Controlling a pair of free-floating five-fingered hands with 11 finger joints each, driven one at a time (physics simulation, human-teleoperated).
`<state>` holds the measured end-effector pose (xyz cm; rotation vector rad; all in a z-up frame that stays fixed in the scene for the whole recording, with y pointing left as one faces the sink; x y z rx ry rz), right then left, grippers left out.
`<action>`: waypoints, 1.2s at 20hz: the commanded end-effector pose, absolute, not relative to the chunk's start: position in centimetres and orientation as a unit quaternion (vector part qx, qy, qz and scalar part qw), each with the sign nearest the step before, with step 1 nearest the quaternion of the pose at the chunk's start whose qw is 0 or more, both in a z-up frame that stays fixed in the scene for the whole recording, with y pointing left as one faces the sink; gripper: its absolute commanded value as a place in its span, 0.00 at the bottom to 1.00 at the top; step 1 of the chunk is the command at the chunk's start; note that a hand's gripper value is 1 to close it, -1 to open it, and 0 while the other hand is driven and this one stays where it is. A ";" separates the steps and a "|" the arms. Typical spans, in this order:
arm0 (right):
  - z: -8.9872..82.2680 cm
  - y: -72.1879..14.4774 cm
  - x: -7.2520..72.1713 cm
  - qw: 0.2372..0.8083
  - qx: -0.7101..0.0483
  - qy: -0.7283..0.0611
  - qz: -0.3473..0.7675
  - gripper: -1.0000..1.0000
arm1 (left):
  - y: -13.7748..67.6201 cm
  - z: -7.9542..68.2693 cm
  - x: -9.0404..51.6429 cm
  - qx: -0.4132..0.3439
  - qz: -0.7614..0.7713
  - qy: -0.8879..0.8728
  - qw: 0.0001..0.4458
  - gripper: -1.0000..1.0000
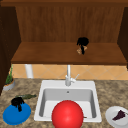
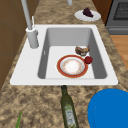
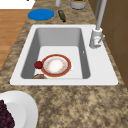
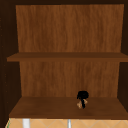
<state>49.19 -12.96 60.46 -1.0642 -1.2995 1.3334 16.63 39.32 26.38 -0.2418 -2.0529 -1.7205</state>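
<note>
Two black hands show in the front view. The right hand (image 1: 82, 42) is up in the wall cabinet, just above the lowest shelf (image 1: 50, 53), with its fingers curled round one small tan object (image 1: 80, 50) that hangs below the palm, touching or almost touching the shelf board; what the object is cannot be told. The upper view shows the same hand (image 4: 82, 96) and object (image 4: 80, 103) on that shelf, with one more shelf (image 4: 50, 57) above it, bare. The left hand (image 1: 17, 102) hovers low over the one blue plate (image 1: 17, 114) at the left of the surface (image 1: 110, 92), fingers hanging down loosely and holding nothing.

One white sink (image 2: 27, 72) is set in the speckled surface, with one faucet (image 2: 31, 32) at its back edge. In the basin lie three things: one red-rimmed plate (image 2: 72, 66) with a pale middle, one small red fruit (image 2: 88, 59) touching its rim, and one brown piece of food (image 2: 82, 50) just beyond them. In the front view one large red ball-like shape (image 1: 67, 115) stands before the basin.

One green bottle (image 2: 68, 108) lies on its side on the surface to the left of the sink, behind the blue plate. One white plate (image 1: 117, 117) at the right carries one dark purple piece of food (image 1: 119, 115). One potted plant (image 1: 9, 81) stands at the far left, and one white cylinder (image 1: 28, 70) stands against the tiled wall.
</note>
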 end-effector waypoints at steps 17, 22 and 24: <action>69.4 -15.3 41.7 0.509 -0.408 -0.512 0.559 0.00 | 39.3 26.4 16.6 -0.088 -0.623 -0.744 0.224 0.50; 68.7 -15.5 37.7 0.496 -0.428 -0.520 0.549 0.00 | 39.3 26.4 16.6 -0.088 -0.623 -0.744 0.224 0.50; 68.4 -15.5 36.1 0.494 -0.431 -0.519 0.549 0.00 | 39.3 26.4 16.6 -0.088 -0.623 -0.744 0.224 0.50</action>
